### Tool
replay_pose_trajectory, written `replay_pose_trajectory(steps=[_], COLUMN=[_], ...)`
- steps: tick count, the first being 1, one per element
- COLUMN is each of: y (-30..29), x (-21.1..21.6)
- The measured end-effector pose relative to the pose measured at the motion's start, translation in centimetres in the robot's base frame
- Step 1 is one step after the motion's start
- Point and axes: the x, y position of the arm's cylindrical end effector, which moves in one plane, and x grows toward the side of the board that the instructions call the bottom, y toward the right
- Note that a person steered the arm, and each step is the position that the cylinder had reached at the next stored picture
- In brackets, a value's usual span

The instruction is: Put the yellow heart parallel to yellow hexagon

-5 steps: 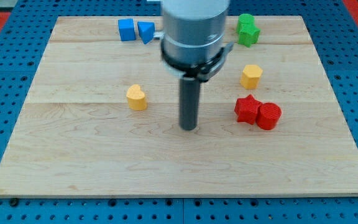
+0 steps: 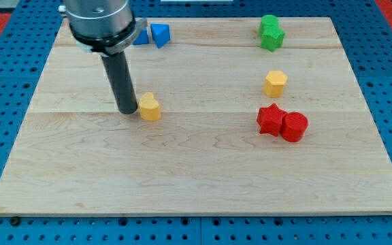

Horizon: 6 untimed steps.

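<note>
Just left of the rounded yellow heart point(image 2: 150, 107), my tip point(image 2: 127, 111).

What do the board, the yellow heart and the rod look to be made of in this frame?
The board looks like pale, matte wood: grain lines and plank seams show. The yellow heart seems to be plastic, uniformly coloured with a dull sheen, possibly printed. The rod ending in my tip, just at the heart's left in the view, looks dark and matte, metal or plastic.

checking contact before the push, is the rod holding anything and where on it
Nothing is held; the rod cannot grip. My tip stands just to the view's left of the yellow heart, at or very near its left side.
</note>
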Motion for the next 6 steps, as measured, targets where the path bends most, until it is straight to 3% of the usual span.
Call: replay_pose_trajectory(steps=[2,3,6], y=[7.6,12.6,11.0], x=[1.3,-0.5,-2.8])
